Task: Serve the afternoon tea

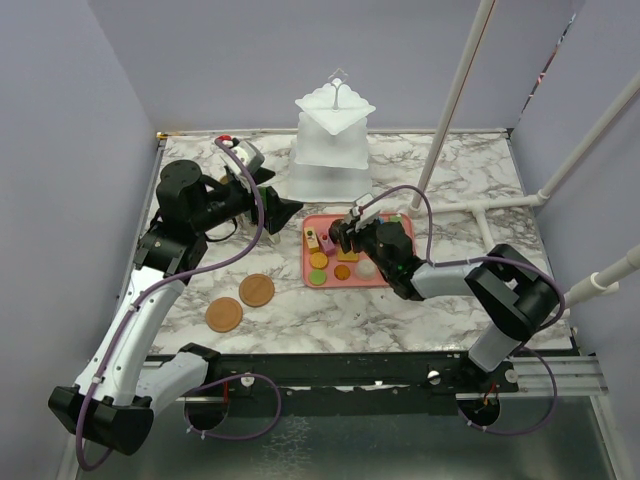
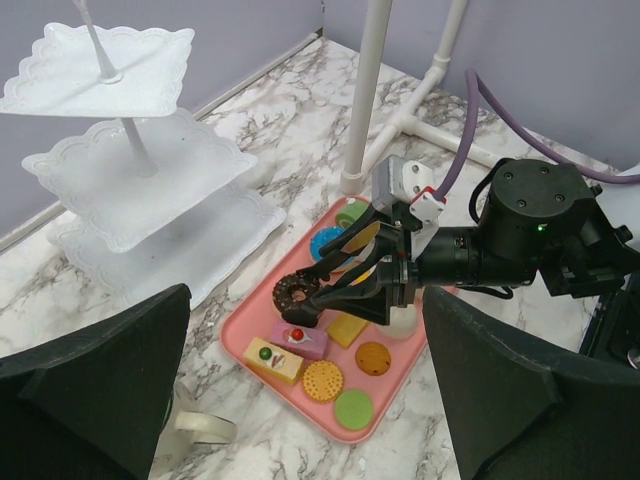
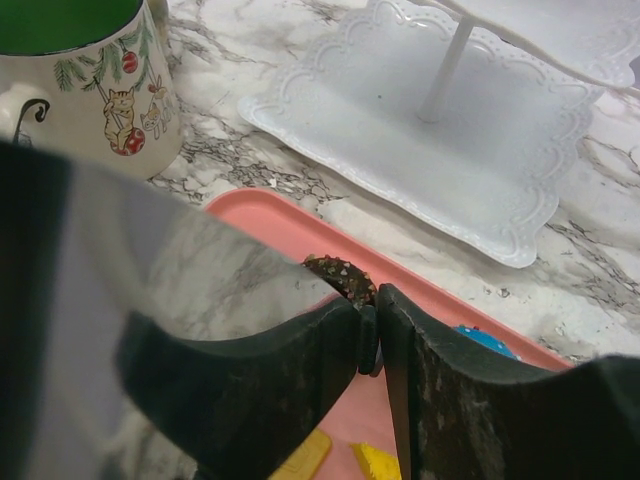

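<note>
No word, brand or number is readable anywhere; the green-inside mug (image 3: 95, 100) carries only painted animals, pine sprigs and baubles.

Black tongs (image 3: 300, 370) pinch a chocolate donut (image 3: 342, 274) over the pink tray (image 3: 270, 225), mug (image 3: 90, 100) and stand (image 3: 480, 140) beyond

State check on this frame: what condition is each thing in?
Chocolate sprinkled donut: pinched by its rim.
Right claw: shut on that donut.
Left claw: wide open, empty.
White three-tier square stand: upright, tiers bare.
Pink plastic tray: flat, holding toy pastries.
Green-lined cat-print mug: upright.
Two round wooden coasters: flat, bare.
</note>
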{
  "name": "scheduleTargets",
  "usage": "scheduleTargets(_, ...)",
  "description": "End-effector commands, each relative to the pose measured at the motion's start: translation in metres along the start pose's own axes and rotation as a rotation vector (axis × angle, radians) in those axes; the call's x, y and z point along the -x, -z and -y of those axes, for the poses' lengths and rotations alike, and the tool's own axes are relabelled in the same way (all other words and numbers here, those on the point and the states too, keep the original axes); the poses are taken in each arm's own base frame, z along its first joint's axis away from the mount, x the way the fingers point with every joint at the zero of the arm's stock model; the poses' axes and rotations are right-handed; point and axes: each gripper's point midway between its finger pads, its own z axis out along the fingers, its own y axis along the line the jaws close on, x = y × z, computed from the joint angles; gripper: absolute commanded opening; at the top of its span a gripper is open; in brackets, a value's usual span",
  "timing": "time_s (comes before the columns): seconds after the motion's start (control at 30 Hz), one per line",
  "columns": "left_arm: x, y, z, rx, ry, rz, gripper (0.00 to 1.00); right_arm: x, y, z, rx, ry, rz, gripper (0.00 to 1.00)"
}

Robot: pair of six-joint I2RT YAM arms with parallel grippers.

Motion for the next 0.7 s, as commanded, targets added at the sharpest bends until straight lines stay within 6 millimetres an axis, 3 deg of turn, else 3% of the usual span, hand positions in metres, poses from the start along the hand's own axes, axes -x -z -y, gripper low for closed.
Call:
scheduleTargets(0.0,-0.002,0.005,0.001,0.01,-0.015,-0.004,0.99,-0.012,-0.002,-0.007,0.016,-0.012,-0.021,0.56)
scheduleTargets(0.1,-0.003,0.006,0.001,0.011,-0.019,-0.004,0.99,-0.004,-0.001,-0.003,0.001,0.002,0.0,0.49)
scheduleTargets(0.23,-0.003,0.005,0.001,0.01,-0.021,-0.005,0.99,0.032,-0.001,0.009,-0.049,0.03,0.07,0.4)
scheduleTargets(0.4,-0.004,0.005,0.001,0.008,-0.019,-0.007,0.99,0.07,-0.009,0.027,-0.11,0.066,0.136,0.39)
scheduleTargets(0.67,-0.007,0.005,0.0,0.01,-0.016,-0.017,0.99,0.076,-0.035,0.055,-0.158,0.053,0.149,0.38)
